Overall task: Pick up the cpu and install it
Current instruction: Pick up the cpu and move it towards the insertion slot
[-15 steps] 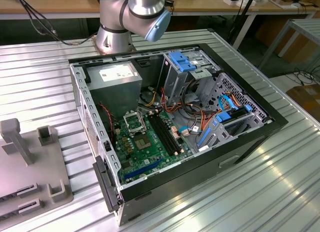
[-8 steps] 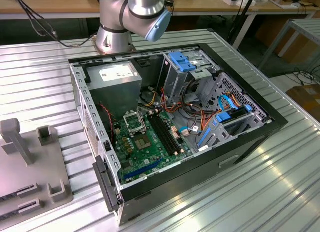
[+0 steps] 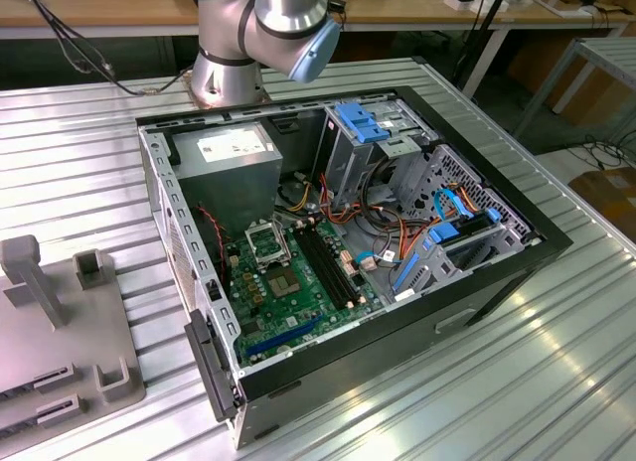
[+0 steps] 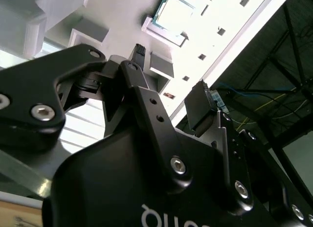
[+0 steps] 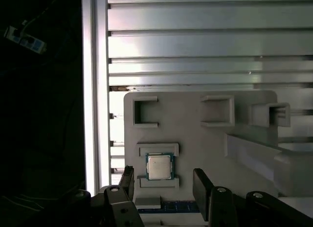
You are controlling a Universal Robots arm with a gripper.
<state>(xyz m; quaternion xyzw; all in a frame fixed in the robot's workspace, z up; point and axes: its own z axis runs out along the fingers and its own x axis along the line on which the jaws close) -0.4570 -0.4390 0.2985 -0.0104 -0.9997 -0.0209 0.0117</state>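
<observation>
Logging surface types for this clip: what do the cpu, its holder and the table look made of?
The cpu: metal lid, it seems, pale silver-grey sheen, blue-green rim. The holder: probably plastic, flat matt grey, moulded ledges. The table: likely aluminium, ribbed slats with bright glare.

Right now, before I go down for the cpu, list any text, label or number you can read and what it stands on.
Nothing reads clearly.
Pale lettering on the body of the gripper, second wrist view: cut off at the picture's edge, unreadable.
The white label on the power supply, exterior view: too small to read.
Face of the cpu, first wrist view: no legible print.
</observation>
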